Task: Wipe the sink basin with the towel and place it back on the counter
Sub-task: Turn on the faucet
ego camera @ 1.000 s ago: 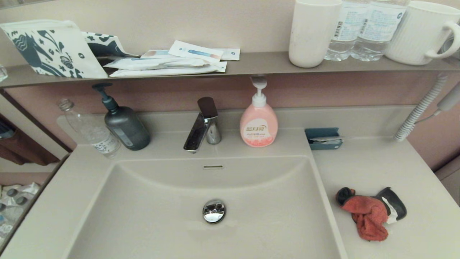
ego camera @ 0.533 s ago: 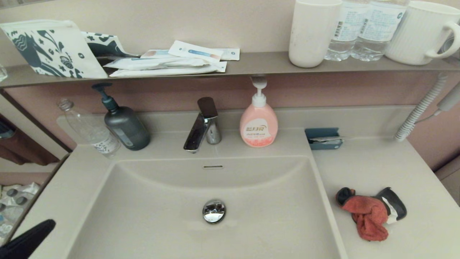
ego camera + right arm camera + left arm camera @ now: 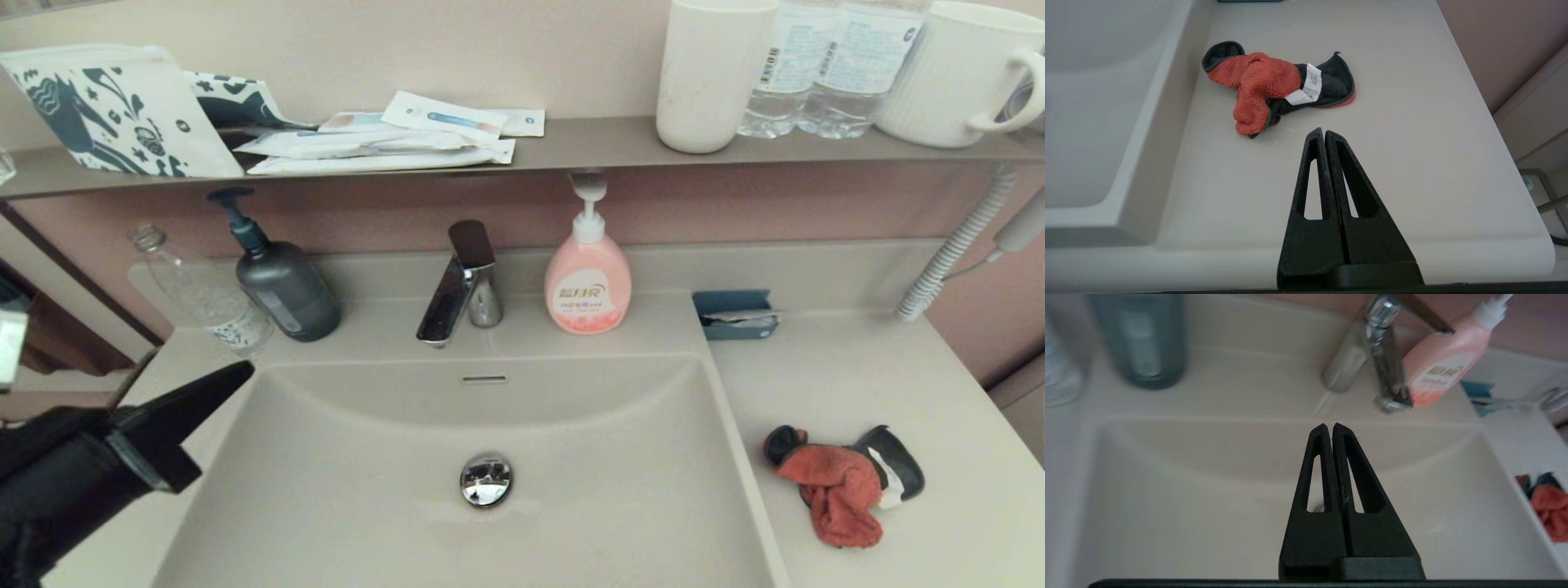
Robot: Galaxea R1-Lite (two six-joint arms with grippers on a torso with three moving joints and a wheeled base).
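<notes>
The red-orange towel (image 3: 837, 494) with its dark grey reverse lies crumpled on the beige counter (image 3: 857, 384), right of the sink basin (image 3: 351, 482); the right wrist view shows the towel (image 3: 1257, 81) too. My left gripper (image 3: 241, 373) is shut and empty, raised over the basin's left rim and pointing toward the faucet. The same left gripper (image 3: 1329, 426) appears above the basin (image 3: 1167, 498) in its wrist view. My right gripper (image 3: 1323, 132) is shut and empty, over the counter (image 3: 1433, 122) just short of the towel; the head view does not show it.
On the back ledge stand a clear bottle (image 3: 208, 298), a dark pump bottle (image 3: 282, 282), the chrome faucet (image 3: 461, 286), a pink soap dispenser (image 3: 588, 278) and a blue holder (image 3: 735, 314). The shelf (image 3: 571, 147) above carries a patterned pouch, sachets, cups and water bottles. The chrome drain plug (image 3: 486, 479) sits mid-basin.
My left arm has come up from the lower left corner and reached over the basin's left rim. The towel has not moved.
</notes>
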